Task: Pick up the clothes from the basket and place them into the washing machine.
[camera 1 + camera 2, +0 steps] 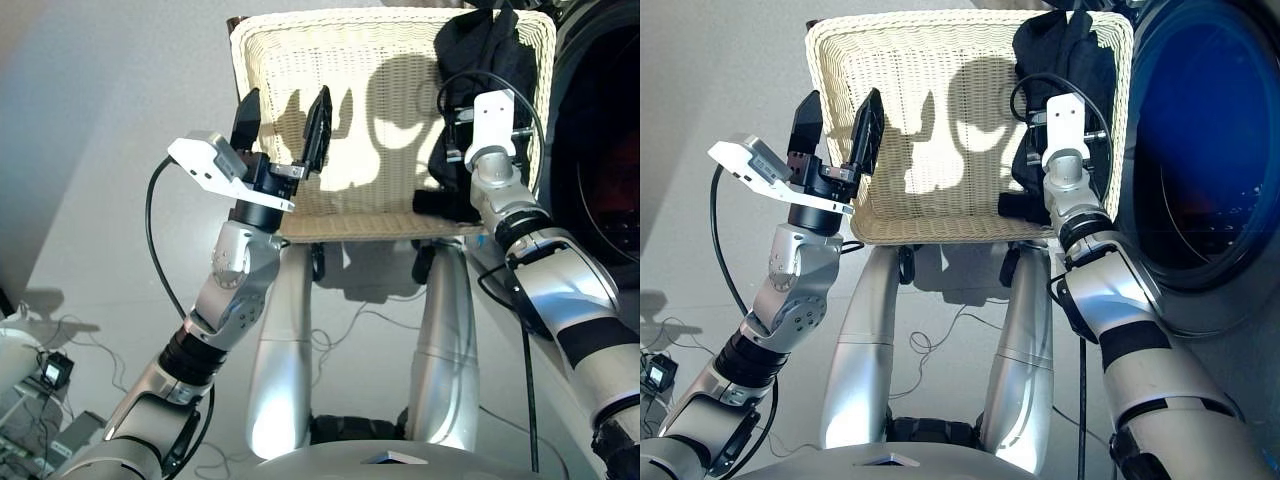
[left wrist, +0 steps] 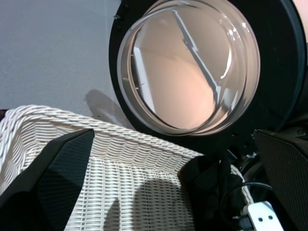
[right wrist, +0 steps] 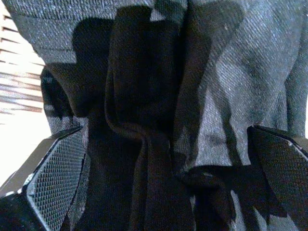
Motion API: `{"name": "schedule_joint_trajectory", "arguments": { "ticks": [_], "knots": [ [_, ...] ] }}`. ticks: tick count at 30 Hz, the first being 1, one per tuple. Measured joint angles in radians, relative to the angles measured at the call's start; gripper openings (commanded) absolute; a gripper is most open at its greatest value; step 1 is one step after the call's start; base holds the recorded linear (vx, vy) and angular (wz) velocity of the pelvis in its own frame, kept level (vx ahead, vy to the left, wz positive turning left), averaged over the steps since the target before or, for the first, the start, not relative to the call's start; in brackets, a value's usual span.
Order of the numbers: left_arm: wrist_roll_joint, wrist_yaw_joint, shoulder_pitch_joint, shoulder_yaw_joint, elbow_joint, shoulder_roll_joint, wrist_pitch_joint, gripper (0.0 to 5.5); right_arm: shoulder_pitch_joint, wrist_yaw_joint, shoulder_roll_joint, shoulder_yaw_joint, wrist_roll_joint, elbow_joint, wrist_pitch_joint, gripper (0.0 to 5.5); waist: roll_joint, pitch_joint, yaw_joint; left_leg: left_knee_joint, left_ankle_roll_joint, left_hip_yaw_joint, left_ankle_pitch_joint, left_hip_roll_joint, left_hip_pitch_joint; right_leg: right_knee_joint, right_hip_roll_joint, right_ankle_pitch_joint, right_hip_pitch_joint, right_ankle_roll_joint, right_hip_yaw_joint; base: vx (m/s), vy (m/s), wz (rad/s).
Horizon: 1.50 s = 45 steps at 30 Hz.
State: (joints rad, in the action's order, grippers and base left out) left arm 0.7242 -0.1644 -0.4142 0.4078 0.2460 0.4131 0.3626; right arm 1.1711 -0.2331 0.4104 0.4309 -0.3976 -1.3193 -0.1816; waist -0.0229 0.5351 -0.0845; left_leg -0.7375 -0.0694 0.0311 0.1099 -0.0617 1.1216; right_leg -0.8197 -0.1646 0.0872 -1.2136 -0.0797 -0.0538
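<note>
A cream wicker basket (image 1: 940, 120) sits in front of the humanoid robot, beside the dark front-loading washing machine (image 1: 1215, 150) on the robot's right, with sunlight throwing the arms' shadows across the woven floor of the basket. Only one garment shows in the basket: the black garment (image 1: 1065, 70), bunched in the far right corner against the rim nearest the machine, part of it draped down toward the near edge. The left end effector (image 1: 838, 125) hangs over the near left part of the basket with its two black fingers spread apart and nothing between them. The right end effector (image 3: 159, 159) is down at the black cloth; the right wrist view shows its mesh-faced fingers (image 3: 53, 178) wide apart on either side of a thick fold of the fabric, the cloth lying between them but not pinched. From the left wrist view, the round glass door (image 2: 192, 67) with its black rim stands behind the basket's far wall, and the dark heap of cloth lies below it in the corner. A reddish patch shows in the drum mouth (image 1: 610, 170) in the left eye view, though what it is cannot be told. Loose cables (image 1: 60, 340) trail over the grey floor (image 1: 90, 150) to the robot's left.
</note>
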Motion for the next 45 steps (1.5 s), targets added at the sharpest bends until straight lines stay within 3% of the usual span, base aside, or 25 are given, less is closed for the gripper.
{"name": "schedule_joint_trajectory", "arguments": {
  "ticks": [2, 3, 4, 5, 16, 20, 26, 31, 32, 36, 41, 45],
  "knots": [
    [0.000, 0.000, 0.001, 0.000, 0.000, 0.001, 0.000, 5.50, 0.000, 0.008, 0.000, 0.000, -0.001, 0.000, -0.002, 5.50, 0.000, 0.000, 0.002, -0.002, 0.000, 0.001, 0.000, -0.002, 0.002, -0.001, 0.002, 0.000, -0.001, 0.000, 0.000, 0.000, 0.000, 0.000],
    [0.000, -0.001, 0.000, 0.000, 0.000, 0.001, 0.000, 5.50, 0.000, 0.016, 0.000, -0.001, -0.002, -0.001, -0.001, 3.36, 0.000, 0.000, 0.001, -0.006, -0.002, 0.000, 0.001, -0.003, 0.002, -0.004, 0.003, 0.001, -0.002, 0.001, 0.000, 0.000, 0.000, 0.000],
    [0.000, -0.001, -0.004, 0.000, 0.000, 0.002, 0.000, 5.50, 0.000, 0.027, -0.002, 0.001, -0.002, 0.000, 0.000, 0.45, 0.000, 0.000, 0.000, -0.012, -0.005, 0.000, 0.004, -0.004, 0.004, -0.009, 0.004, 0.004, -0.003, 0.002, 0.000, 0.000, 0.000, 0.000],
    [0.000, -0.002, -0.012, 0.000, 0.000, 0.004, 0.000, 5.50, 0.000, 0.032, -0.009, 0.001, -0.002, 0.000, 0.001, 0.00, 0.000, 0.000, 0.000, -0.021, -0.007, 0.000, 0.008, -0.004, 0.007, -0.021, 0.004, 0.010, -0.007, 0.003, 0.000, 0.000, 0.000, 0.000],
    [0.001, -0.005, -0.025, -0.001, 0.002, 0.010, -0.001, 5.50, 0.007, 0.051, -0.020, -0.001, -0.043, 0.002, 0.001, 0.00, 0.000, 0.000, -0.001, -0.076, -0.013, -0.002, 0.022, -0.009, 0.035, -0.073, 0.010, 0.023, -0.036, 0.009, -0.002, 0.000, 0.000, 0.000],
    [0.002, -0.004, -0.024, -0.001, 0.003, 0.011, -0.001, 5.50, 0.000, 0.065, -0.018, 0.001, -0.082, 0.021, 0.001, 0.00, 0.000, 0.000, 0.000, -0.089, -0.007, 0.000, 0.026, -0.014, 0.035, -0.077, 0.015, 0.023, -0.035, 0.009, -0.002, 0.000, 0.000, 0.000],
    [0.003, 0.004, -0.006, -0.002, 0.005, 0.027, -0.001, 5.50, -0.076, 0.093, 0.017, 0.001, -0.142, 0.139, -0.003, 0.00, 0.001, 0.001, 0.003, -0.088, -0.006, 0.001, 0.026, -0.014, 0.019, -0.079, 0.015, 0.023, -0.021, 0.009, -0.002, 0.000, 0.000, 0.000],
    [0.003, 0.021, 0.050, -0.039, 0.018, 0.046, -0.001, 5.50, -0.296, 0.114, 0.118, -0.005, -0.222, 0.538, -0.030, 0.00, 0.003, 0.001, 0.017, -0.078, -0.012, -0.003, 0.030, -0.017, -0.008, -0.064, 0.016, 0.023, 0.009, 0.009, -0.003, 0.000, 0.000, 0.000],
    [0.005, 0.020, 0.072, -0.049, 0.018, 0.052, -0.002, 5.50, -0.324, 0.114, 0.121, -0.010, -0.232, 0.563, -0.042, 0.00, 0.004, 0.001, 0.033, -0.073, -0.011, -0.003, 0.030, -0.017, -0.018, -0.060, 0.016, 0.023, 0.018, 0.009, -0.003, 0.000, 0.000, 0.000],
    [0.004, 0.029, 0.094, -0.066, 0.044, 0.059, -0.001, 5.50, -0.499, 0.109, 0.156, -0.103, -0.237, 0.797, -0.072, 0.00, 0.009, 0.002, 0.050, -0.048, -0.005, 0.000, 0.026, -0.021, -0.047, -0.038, 0.018, 0.023, 0.045, 0.009, -0.001, 0.000, 0.000, 0.000],
    [0.003, 0.040, 0.120, -0.112, 0.056, 0.061, 0.002, 5.50, -0.681, 0.078, 0.168, -0.247, -0.208, 0.993, -0.131, 0.00, 0.011, 0.002, 0.082, -0.022, -0.005, 0.001, 0.026, -0.022, -0.072, -0.015, 0.019, 0.025, 0.070, 0.007, 0.004, 0.000, 0.000, 0.000],
    [0.002, 0.040, 0.121, -0.147, 0.066, 0.064, 0.003, 5.50, -0.757, -0.024, 0.168, -0.365, -0.085, 1.048, -0.156, 0.00, 0.012, 0.002, 0.087, -0.016, -0.008, -0.002, 0.030, -0.023, -0.092, -0.012, 0.018, 0.031, 0.091, 0.006, 0.011, 0.000, 0.000, 0.000]
  ]
}}
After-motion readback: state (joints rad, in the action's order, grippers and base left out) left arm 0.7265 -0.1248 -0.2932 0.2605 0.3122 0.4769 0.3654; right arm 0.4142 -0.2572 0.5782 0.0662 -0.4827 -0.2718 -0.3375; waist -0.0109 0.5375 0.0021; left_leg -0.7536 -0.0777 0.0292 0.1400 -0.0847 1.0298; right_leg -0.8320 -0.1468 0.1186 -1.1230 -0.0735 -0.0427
